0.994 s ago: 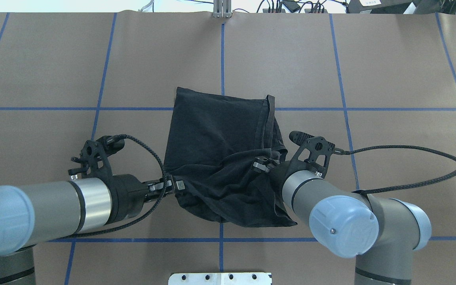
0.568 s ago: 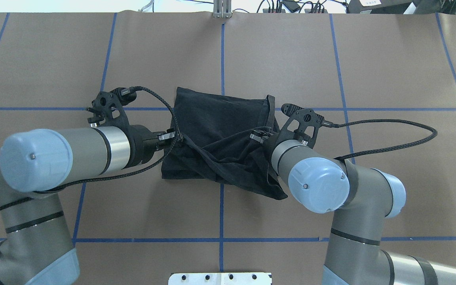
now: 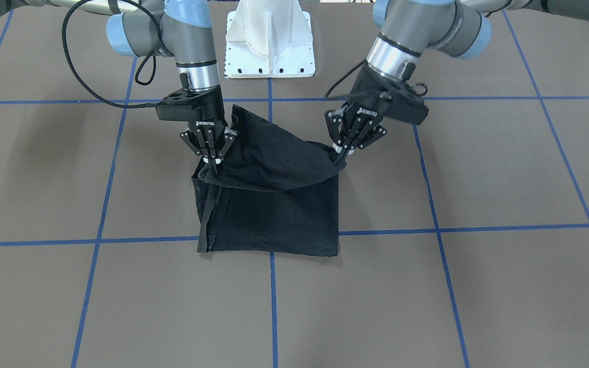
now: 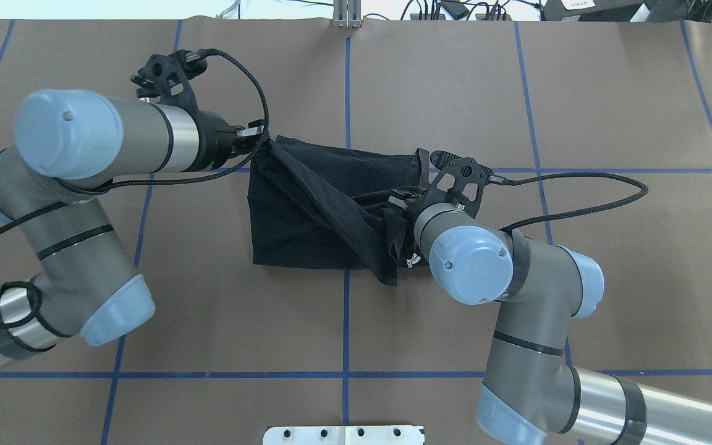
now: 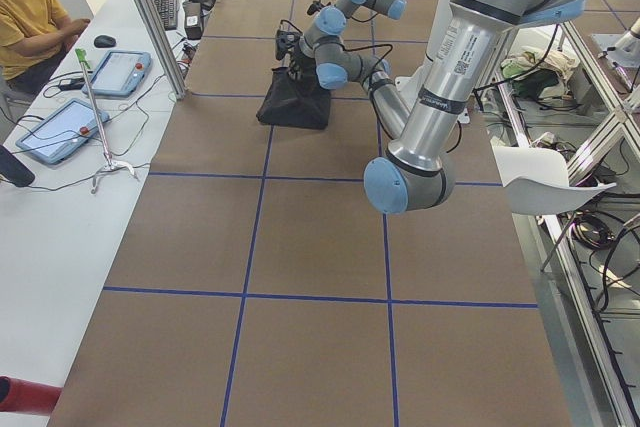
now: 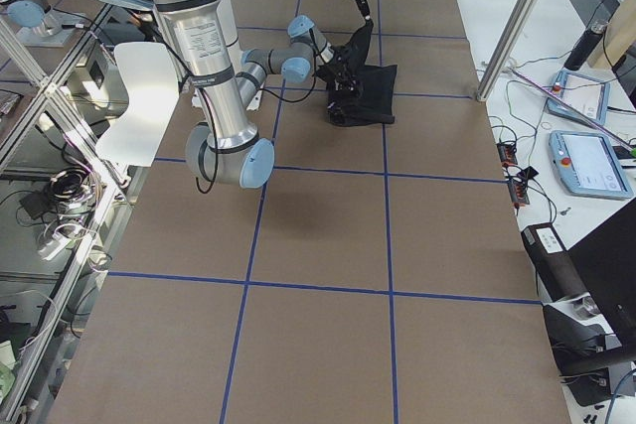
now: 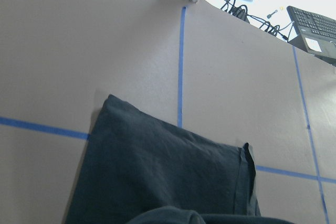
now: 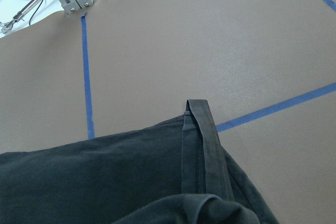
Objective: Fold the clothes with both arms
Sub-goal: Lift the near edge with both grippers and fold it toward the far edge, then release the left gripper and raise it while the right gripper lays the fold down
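Note:
The black T-shirt [image 4: 306, 216] lies partly folded on the brown table [image 4: 609, 93], its near edge lifted and stretched between both grippers. My left gripper [image 4: 261, 137] is shut on one lifted corner, over the shirt's far left corner. My right gripper [image 4: 398, 203] is shut on the other corner, lower and nearer the shirt's right side. In the front-facing view the left gripper [image 3: 342, 154] and the right gripper [image 3: 213, 164] both pinch the cloth [image 3: 274, 214], which sags between them. A small white logo [image 4: 410, 261] shows on a hanging fold. Each wrist view shows flat cloth [image 7: 157, 171] [image 8: 105, 182] below.
The white pedestal base [image 3: 269, 46] stands at the robot's side of the table. An aluminium post [image 4: 347, 15] marks the far edge. Black cables [image 4: 578, 198] loop beside each wrist. A seated person [image 5: 30, 7] and tablets [image 5: 120, 72] are at a side desk.
Both grippers have carried the shirt's near edge away from the robot, toward its far edge. The left went farther than the right, and the fold now covers much of the lower layer.

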### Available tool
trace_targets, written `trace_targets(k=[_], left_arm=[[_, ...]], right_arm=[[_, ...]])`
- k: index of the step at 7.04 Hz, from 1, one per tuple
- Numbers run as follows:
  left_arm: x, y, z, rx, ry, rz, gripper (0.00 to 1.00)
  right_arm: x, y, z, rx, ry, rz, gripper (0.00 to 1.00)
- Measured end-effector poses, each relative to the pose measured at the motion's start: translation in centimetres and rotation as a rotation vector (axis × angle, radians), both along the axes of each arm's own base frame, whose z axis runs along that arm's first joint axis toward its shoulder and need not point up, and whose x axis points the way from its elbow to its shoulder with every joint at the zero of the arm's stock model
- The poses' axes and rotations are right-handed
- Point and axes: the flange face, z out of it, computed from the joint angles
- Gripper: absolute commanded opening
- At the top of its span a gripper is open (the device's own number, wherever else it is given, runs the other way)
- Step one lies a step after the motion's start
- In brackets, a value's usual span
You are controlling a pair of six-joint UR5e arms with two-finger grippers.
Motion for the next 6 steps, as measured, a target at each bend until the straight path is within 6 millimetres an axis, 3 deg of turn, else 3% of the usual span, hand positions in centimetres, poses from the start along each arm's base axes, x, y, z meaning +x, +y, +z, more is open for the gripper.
trace_targets(k=[2, 4, 5, 6], left_arm=[[4.0, -4.6, 1.4, -0.026, -0.079, -0.015, 0.0], [6.7, -7.5, 3.6, -0.03, -0.147, -0.035, 0.0], [8.3, -9.0, 4.8, -0.028, -0.159, -0.041, 0.51], [9.9, -10.5, 6.2, -0.025, -0.164, -0.047, 1.0]], right_arm=[[-1.6, -1.7, 0.4, -0.005, 0.033, 0.01, 0.0], [-3.2, -3.8, 0.7, -0.016, 0.064, 0.028, 0.0], [-3.5, -4.8, 1.3, -0.023, 0.083, 0.036, 0.73], [-3.7, -5.6, 2.0, -0.029, 0.099, 0.042, 1.0]])
